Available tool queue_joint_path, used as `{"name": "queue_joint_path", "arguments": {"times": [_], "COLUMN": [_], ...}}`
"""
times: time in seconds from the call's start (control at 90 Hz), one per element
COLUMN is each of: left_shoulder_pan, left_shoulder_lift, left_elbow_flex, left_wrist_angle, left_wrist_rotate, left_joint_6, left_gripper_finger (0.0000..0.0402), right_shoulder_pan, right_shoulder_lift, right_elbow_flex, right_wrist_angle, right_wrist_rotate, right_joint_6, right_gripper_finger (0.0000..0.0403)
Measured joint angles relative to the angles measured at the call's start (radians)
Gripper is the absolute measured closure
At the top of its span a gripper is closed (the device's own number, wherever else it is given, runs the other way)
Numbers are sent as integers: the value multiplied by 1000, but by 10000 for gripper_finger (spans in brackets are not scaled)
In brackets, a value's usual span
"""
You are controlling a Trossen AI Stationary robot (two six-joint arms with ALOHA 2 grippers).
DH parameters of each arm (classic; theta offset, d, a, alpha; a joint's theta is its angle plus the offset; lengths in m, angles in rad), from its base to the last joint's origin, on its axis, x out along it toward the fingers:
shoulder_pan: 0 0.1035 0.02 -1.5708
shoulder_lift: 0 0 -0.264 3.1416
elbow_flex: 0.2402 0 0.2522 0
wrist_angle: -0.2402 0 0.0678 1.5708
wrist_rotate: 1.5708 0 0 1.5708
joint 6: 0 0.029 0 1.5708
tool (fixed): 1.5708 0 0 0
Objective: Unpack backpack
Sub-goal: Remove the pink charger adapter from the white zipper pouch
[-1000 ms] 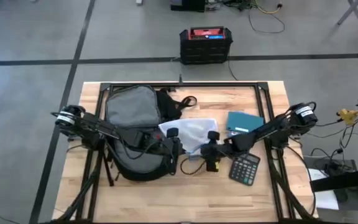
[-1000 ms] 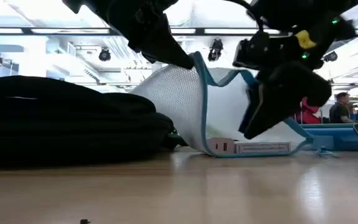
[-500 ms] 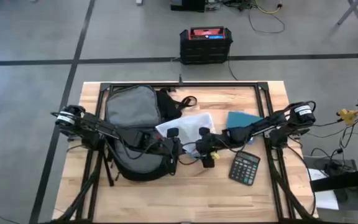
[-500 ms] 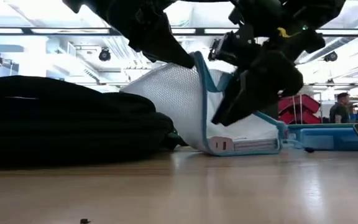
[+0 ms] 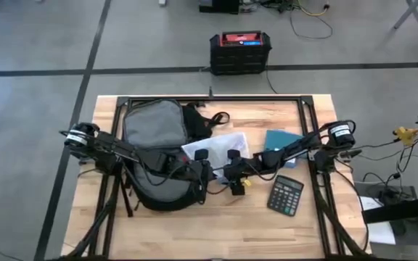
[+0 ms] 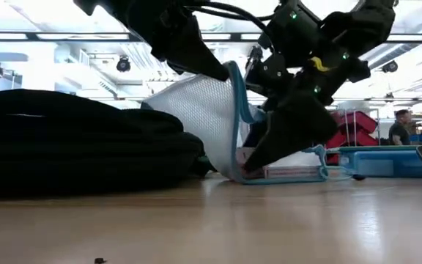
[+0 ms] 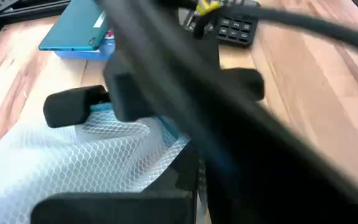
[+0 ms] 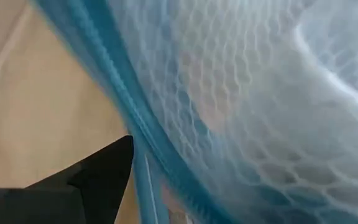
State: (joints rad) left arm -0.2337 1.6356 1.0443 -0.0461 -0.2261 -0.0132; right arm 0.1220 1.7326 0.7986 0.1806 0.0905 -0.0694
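Your left hand [image 5: 203, 166] pinches the white mesh pouch [image 5: 220, 147] beside the backpack [image 5: 154, 145]; your right hand [image 5: 235, 172] stands spread at its edge, mid-counter.

High view: straight down over bench [image 5: 158, 232]. Low view: bench-level, facing room. Wrist views: close on mesh pouch [image 8: 260, 93], seen in all views.

Bright, even overhead light; both wrist views blurred close-up.
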Motion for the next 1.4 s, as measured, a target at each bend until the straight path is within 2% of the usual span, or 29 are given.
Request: {"name": "queue_joint_path", "arguments": {"times": [0.233,0.433,0.689,0.989,1.156,1.4], "left_shoulder_pan": [0,0,-1,0,0,0], "left_shoulder_lift": [0,0,0,0,0,0], "left_elbow_flex": [0,0,0,0,0,0], "left_wrist_angle": [1,-2,-2,-3,-3,-4], "left_wrist_rotate": [0,0,0,0,0,0], "left_joint_6": [0,0,0,0,0,0], "left_gripper_finger": [402,402,402,402,402,402], "right_shoulder_pan": [-2,-7,-25,-29,-29,-19], "right_shoulder_lift": [-39,4,36,36,36,17], "right_elbow_flex": [-3,-1,-1,-2,2,8], "right_wrist_angle": [-14,2,3,19,24,31], "right_wrist_rotate": [34,39,-94,-91,-89,-47], "right_joint_6": [-14,-43,-9,23,47,52], "right_gripper_finger": [109,104,121,152,189,286]}}
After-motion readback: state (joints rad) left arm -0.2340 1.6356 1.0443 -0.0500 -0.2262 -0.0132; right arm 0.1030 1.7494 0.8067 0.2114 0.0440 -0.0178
